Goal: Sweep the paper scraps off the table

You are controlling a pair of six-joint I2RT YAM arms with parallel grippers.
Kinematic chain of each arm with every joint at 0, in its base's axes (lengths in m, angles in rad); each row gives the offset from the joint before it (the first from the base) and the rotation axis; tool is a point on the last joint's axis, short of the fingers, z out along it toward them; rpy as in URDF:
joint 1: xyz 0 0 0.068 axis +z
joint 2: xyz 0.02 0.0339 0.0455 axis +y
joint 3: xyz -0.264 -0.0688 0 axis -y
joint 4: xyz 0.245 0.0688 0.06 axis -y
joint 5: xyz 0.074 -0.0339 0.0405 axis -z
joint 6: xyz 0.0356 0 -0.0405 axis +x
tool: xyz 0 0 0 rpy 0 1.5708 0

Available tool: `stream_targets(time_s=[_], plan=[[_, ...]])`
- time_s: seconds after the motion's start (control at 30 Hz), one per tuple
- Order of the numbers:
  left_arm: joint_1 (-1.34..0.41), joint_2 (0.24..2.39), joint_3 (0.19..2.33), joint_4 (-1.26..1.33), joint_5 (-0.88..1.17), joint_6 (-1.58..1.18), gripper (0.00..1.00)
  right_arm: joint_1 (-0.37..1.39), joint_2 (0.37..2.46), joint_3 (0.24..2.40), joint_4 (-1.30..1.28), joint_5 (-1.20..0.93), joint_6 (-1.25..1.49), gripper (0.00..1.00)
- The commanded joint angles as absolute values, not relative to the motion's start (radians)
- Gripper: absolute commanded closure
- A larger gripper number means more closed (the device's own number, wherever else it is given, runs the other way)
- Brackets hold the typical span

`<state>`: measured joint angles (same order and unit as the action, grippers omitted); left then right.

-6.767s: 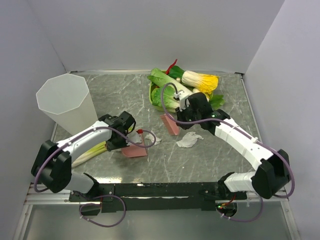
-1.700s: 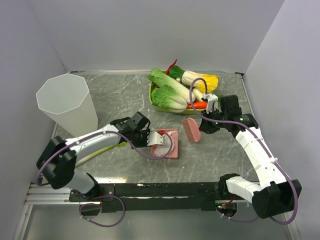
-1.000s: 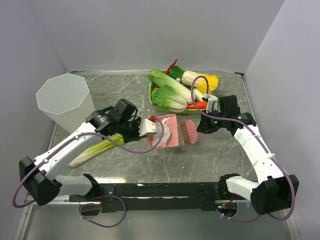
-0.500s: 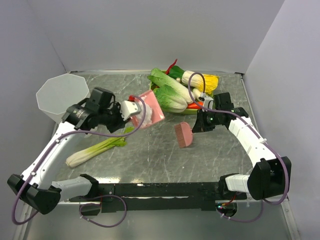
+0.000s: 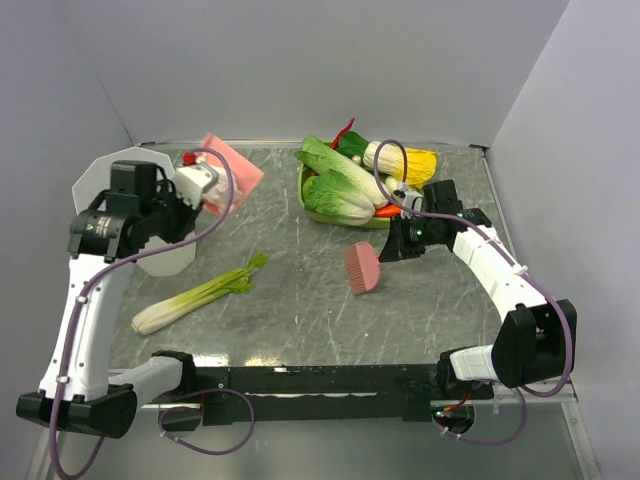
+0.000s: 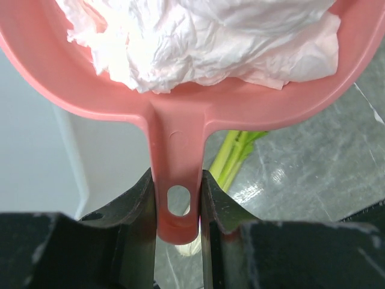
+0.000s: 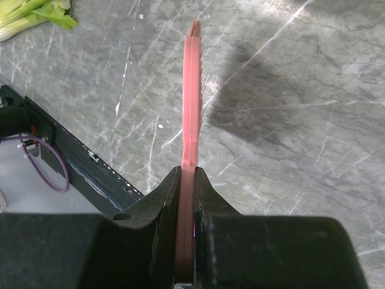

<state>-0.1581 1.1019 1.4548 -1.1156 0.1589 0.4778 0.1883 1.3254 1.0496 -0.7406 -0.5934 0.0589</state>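
Over the marbled table point(image 5: 300, 310), left gripper point(image 6: 178, 198) pinches the dustpan point(image 6: 180, 114) by its handle; it carries paper scraps point(image 6: 198, 36) toward the upper-left bin point(image 5: 97, 178). Right gripper point(image 7: 187, 176) clamps the brush point(image 7: 192, 90).

Left arm point(image 5: 82, 300): raised steeply from its base, bent at the far left, wrist turned rightward. Left end effector point(image 6: 178, 201): fingers point(image 6: 129, 223) are closed against both sides of the handle of a dustpan point(image 6: 180, 120). Right arm point(image 5: 497, 275): folded at the near right, forearm extended leftward and away. Right end effector point(image 7: 186, 180): pointed downward at the table point(image 7: 301, 120), clamped on a brush point(image 7: 192, 90) held edge-on.
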Motion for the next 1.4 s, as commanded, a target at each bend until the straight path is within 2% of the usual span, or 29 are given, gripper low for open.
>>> stream_targets(time_s=[0.0, 0.47, 0.57, 0.77, 0.9, 1.03, 1.23, 1.37], plan=[[-0.080, 1.086, 1.574, -1.146, 0.080, 0.385, 0.99, 0.209, 1.350, 1.123, -0.706, -0.626, 0.067, 1.00], [0.140, 1.247, 1.873, -1.308, -0.250, 0.359, 0.99, 0.244, 1.399, 1.169, -0.690, -0.638, 0.069, 1.00], [0.169, 1.243, 1.841, -1.274, -0.348, 0.483, 0.99, 0.252, 1.391, 1.161, -0.692, -0.635, 0.068, 1.00], [0.325, 1.270, 1.825, -1.144, -0.408, 0.805, 0.99, 0.252, 1.385, 1.150, -0.687, -0.626, 0.063, 1.00], [0.469, 1.333, 1.914, -1.112, -0.370, 0.993, 0.99, 0.253, 1.384, 1.161, -0.689, -0.618, 0.064, 1.00], [0.500, 1.348, 1.925, -1.042, -0.373, 1.178, 0.99, 0.252, 1.381, 1.154, -0.684, -0.618, 0.063, 1.00], [0.500, 1.209, 1.702, -0.740, -0.266, 1.602, 0.99, 0.252, 1.384, 1.154, -0.681, -0.618, 0.061, 1.00], [0.500, 1.126, 1.534, -0.666, -0.177, 1.842, 0.99, 0.252, 1.385, 1.157, -0.680, -0.617, 0.060, 1.00]])
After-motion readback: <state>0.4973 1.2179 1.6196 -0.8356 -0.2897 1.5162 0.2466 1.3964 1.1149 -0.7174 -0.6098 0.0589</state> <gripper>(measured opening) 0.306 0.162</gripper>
